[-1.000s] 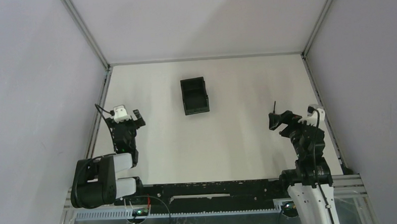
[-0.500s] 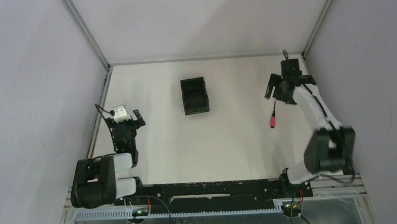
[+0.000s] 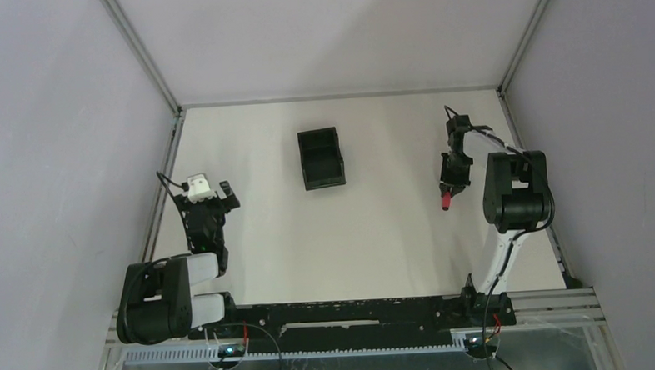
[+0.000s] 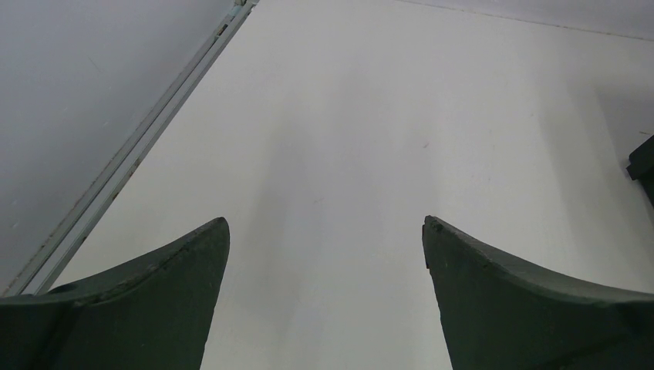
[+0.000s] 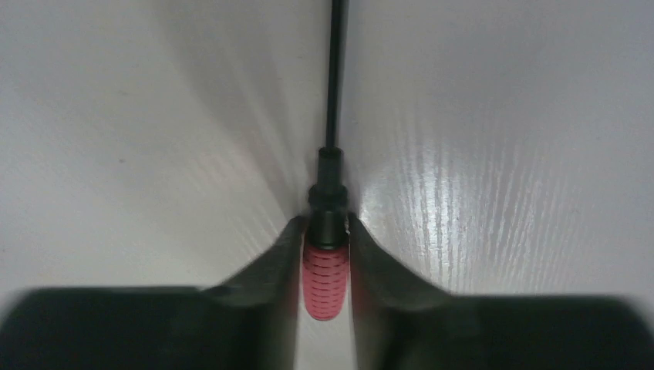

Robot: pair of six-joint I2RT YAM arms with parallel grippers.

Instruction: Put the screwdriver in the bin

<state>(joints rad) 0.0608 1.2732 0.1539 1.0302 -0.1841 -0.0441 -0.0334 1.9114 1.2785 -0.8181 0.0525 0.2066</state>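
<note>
Right pincer (image 5: 325,228) of mine closed on small screwdriver with ribbed red handle (image 5: 325,279). Wrist view: both fingers pressed against handle sides, thin dark shaft running straight ahead, close over white surface (image 5: 501,154); resting on it or just off it, cannot tell. Top view hides that contact, shows only red handle end poking out from under pincer, right side of surface. Top view shows black rectangular open-top plastic bin (image 3: 322,183), well apart to left, farther back. Left pincer (image 4: 326,231) spread wide, gripping nothing, low over surface near left rail.
</note>
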